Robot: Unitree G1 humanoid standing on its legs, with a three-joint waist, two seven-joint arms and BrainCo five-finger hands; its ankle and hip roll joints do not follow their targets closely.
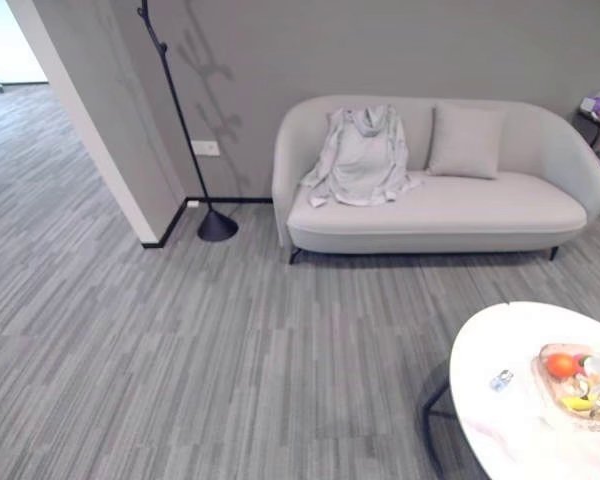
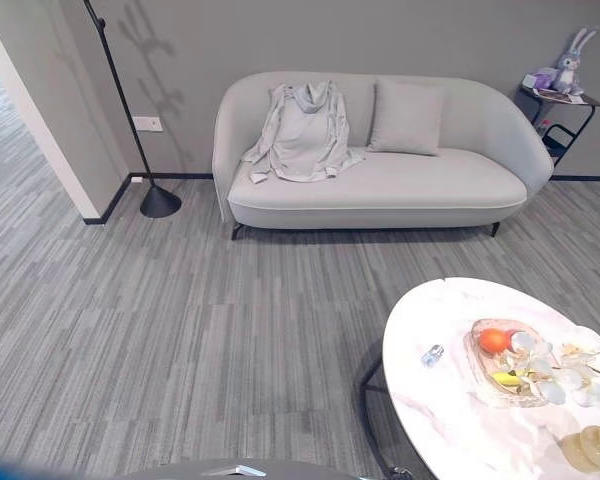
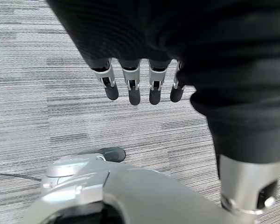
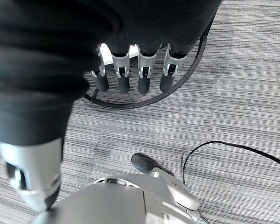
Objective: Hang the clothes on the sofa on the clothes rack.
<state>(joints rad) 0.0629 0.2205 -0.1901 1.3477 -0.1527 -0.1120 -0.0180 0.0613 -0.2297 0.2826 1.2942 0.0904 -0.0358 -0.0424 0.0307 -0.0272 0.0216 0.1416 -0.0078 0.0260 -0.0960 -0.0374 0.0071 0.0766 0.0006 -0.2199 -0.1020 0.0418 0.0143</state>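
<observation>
A: Two robot hands, both holding nothing. Left robot hand (image 3: 140,79) seen in its wrist view, fingers (image 3: 132,88) straight & relaxed, pointing down over the grey striped floor (image 1: 180,340). Right robot hand (image 4: 130,70) likewise in its wrist view, fingers (image 4: 144,79) straight, hanging above the floor by the dark ring base of the tabletop's frame.

B: OK. Scene, left to right?

A: Far left: black clothes rack (image 1: 180,120), thin pole w/ small pegs, cone-shaped foot on the floor, standing against the grey wall (image 1: 280,50) just beside the wall corner. White socket plate (image 1: 206,148) on the wall next to the pole.

B: Garment?

A: Pale grey hooded top (image 1: 362,155) on the sofa (image 1: 500,210), toward the sofa's left end, draped down the backrest w/ its hem & sleeves spread on the seat. Well apart from both hands.

B: Rest of the sofa?

A: Light grey cushion (image 1: 467,141) leaning upright on the backrest, right of the top, not touching it as far as I can tell.

B: Further right?

A: Small dark side shelf (image 2: 560,120) w/ a plush rabbit (image 2: 570,58) on it, past the sofa's right end. Near me, lower right: round white marble tabletop (image 2: 450,420) carrying a tray (image 2: 480,385) of fruit & wrapped bits, incl. an orange (image 2: 494,340); small clear item (image 2: 432,354) lies just left of the tray.
</observation>
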